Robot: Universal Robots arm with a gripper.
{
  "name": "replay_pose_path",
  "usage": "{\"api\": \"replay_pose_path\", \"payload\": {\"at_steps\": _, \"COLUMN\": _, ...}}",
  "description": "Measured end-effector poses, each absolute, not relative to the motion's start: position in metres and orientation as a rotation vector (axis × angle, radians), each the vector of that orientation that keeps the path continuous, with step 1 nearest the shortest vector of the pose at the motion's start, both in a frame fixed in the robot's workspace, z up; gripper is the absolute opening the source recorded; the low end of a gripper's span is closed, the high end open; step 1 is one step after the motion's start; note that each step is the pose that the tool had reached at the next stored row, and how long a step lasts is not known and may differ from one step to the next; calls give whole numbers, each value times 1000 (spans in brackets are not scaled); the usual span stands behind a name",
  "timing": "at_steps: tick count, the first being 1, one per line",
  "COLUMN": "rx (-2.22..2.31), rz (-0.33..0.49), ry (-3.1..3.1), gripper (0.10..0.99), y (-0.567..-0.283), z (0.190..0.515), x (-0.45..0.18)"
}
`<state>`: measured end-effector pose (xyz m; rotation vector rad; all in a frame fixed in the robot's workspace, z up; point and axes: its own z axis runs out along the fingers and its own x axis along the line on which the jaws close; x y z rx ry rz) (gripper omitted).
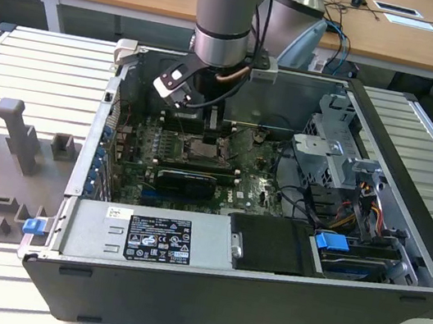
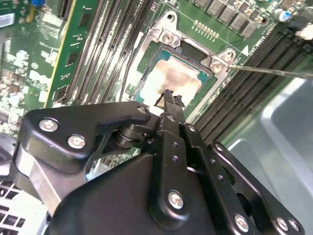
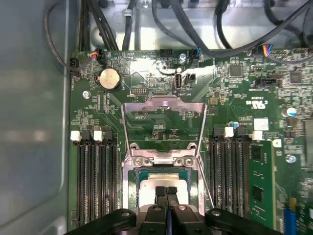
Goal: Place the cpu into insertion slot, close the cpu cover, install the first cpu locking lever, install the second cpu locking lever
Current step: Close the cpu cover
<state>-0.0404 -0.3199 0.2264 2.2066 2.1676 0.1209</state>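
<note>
Gripper (image 2: 169, 97) is hanging just over the cpu (image 2: 178, 78), fingers pinched together; cpu is lying in the insertion slot (image 2: 191, 48), face exposed.

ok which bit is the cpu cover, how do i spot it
In the first wrist view, find the green motherboard and the pale cpu at its middle. The cpu cover is hinged beside it, lying open: the only silver frame with a square window showing board.

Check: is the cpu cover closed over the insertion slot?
No, the cpu cover is swung back open, leaving the cpu exposed in the insertion slot.
</note>
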Motion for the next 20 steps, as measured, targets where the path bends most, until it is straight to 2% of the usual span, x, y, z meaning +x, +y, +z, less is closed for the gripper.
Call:
{"api": "replay_pose_path", "payload": {"at_steps": 5, "rx": 2207, "rz": 121, "ry": 2167, "gripper": 106, "y": -320, "z": 245, "x": -41}}
{"api": "replay_pose_path", "payload": {"at_steps": 20, "rx": 2207, "rz": 120, "ry": 2168, "gripper": 106, "y": -320, "z": 267, "x": -26}}
